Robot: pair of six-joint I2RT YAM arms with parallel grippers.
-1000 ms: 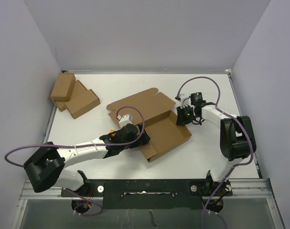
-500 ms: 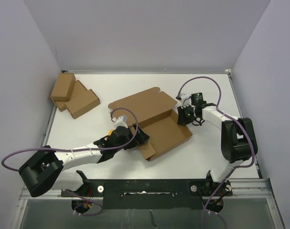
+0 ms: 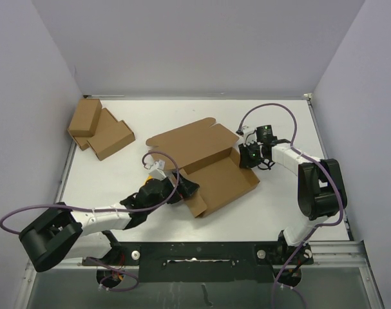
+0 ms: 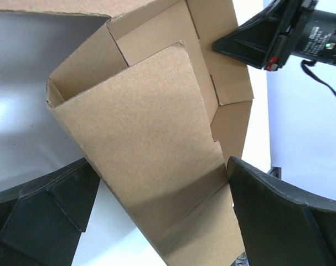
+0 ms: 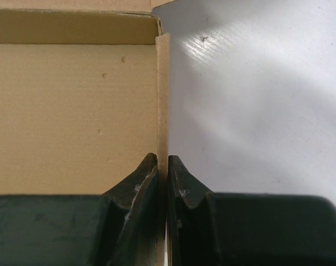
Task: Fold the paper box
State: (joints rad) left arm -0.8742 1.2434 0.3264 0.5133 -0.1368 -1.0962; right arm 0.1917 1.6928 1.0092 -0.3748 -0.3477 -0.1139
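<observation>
The paper box [image 3: 208, 161] is a brown, partly folded mailer lying open in the middle of the white table, its lid flap spread toward the back. My left gripper [image 3: 184, 188] is at the box's left side. In the left wrist view its fingers [image 4: 40, 210] stand wide apart on either side of a raised cardboard flap [image 4: 140, 111], not pinching it. My right gripper [image 3: 247, 156] is at the box's right side. In the right wrist view it [image 5: 163, 166] is shut on the thin upright side wall of the box [image 5: 73, 111].
Two smaller brown cardboard boxes [image 3: 98, 129] lie at the far left by the wall. Lilac walls close in the table [image 3: 298, 206] on the left, back and right. Purple cables loop over both arms.
My left gripper has turned but stayed at the box's left side. The right gripper has kept its hold.
</observation>
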